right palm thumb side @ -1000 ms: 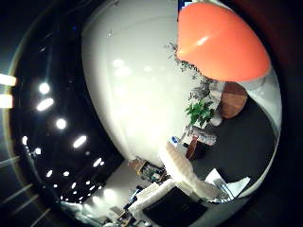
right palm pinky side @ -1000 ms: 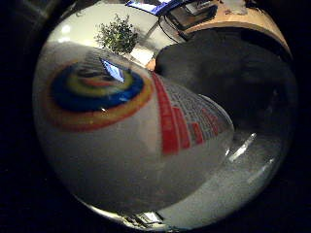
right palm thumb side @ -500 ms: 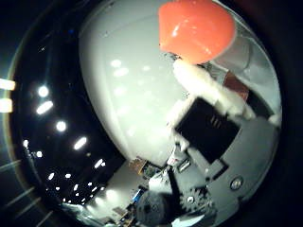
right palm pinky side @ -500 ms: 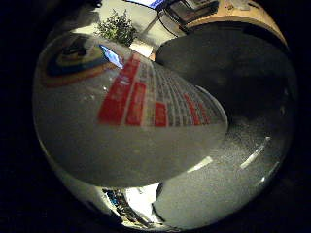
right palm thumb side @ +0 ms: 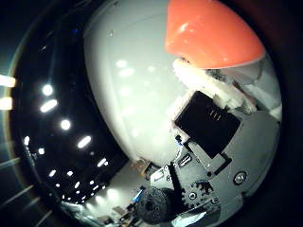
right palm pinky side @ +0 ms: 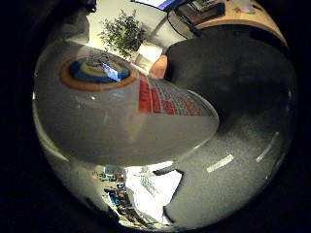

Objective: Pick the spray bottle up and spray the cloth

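The white spray bottle (right palm pinky side: 117, 112) fills much of the right little finger side palm view, close against the palm, with a round blue, yellow and red label (right palm pinky side: 97, 73) and red print. In the right thumb side palm view its white body (right palm thumb side: 133, 85) and orange spray head (right palm thumb side: 213, 33) show. My hand (right palm thumb side: 213, 142) has a white and black finger (right palm thumb side: 204, 80) curled across the bottle just under the orange head.
A dark grey surface (right palm pinky side: 243, 97) lies beyond the bottle. A green potted plant (right palm pinky side: 124, 34) and a wooden tabletop edge (right palm pinky side: 243, 12) stand farther off. Ceiling lights (right palm thumb side: 52, 109) show beside the bottle in the thumb side view.
A finger has come in across the bottle under the orange head and closed in further. The bottle's label has shifted in the little finger side view.
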You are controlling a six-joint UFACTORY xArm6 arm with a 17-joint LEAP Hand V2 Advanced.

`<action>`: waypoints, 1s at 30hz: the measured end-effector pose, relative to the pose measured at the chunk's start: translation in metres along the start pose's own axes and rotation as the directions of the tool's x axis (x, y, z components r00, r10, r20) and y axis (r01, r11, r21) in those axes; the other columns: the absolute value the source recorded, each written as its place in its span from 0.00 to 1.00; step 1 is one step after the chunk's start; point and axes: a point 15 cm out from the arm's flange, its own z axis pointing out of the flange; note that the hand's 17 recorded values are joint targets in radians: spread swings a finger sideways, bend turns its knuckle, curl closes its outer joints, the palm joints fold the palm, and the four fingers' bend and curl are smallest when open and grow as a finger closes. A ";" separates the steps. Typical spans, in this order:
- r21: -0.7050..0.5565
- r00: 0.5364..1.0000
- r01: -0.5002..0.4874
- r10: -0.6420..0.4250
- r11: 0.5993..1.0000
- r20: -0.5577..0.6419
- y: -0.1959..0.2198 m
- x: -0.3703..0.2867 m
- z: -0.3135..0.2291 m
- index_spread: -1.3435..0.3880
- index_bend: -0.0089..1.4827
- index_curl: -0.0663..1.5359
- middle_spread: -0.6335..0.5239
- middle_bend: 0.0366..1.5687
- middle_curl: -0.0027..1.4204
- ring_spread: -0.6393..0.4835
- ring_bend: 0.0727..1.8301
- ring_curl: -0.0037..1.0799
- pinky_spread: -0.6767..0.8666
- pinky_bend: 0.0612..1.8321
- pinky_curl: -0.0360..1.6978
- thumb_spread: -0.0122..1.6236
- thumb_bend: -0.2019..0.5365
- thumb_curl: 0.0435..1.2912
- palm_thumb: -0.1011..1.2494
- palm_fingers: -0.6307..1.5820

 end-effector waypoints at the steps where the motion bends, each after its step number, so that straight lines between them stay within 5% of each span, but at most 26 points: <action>1: -0.010 1.000 0.015 -0.015 1.000 -0.003 0.000 -0.004 -0.002 0.61 0.72 0.43 0.38 0.79 0.48 0.37 0.73 0.52 0.23 0.69 0.31 0.66 0.34 0.61 0.87 0.86; 9: -0.071 0.996 0.077 -0.080 0.994 -0.037 -0.004 -0.029 -0.022 0.63 0.75 0.43 0.40 0.81 0.47 0.38 0.75 0.52 0.23 0.69 0.33 0.62 0.27 0.71 0.88 0.86; 17: -0.285 0.968 0.124 -0.179 0.951 -0.177 0.020 -0.063 -0.056 0.63 0.76 0.43 0.40 0.82 0.46 0.38 0.75 0.52 0.23 0.69 0.35 0.56 0.26 0.78 0.86 0.85; 26: -0.507 0.870 0.272 -0.434 0.818 -0.233 0.072 -0.158 -0.084 0.63 0.77 0.42 0.39 0.83 0.46 0.38 0.76 0.52 0.23 0.69 0.36 0.52 0.26 0.82 0.84 0.85; 30: -0.629 0.820 0.299 -0.531 0.717 -0.215 0.099 -0.194 -0.080 0.63 0.77 0.43 0.39 0.84 0.46 0.38 0.76 0.52 0.23 0.69 0.36 0.52 0.26 0.83 0.83 0.85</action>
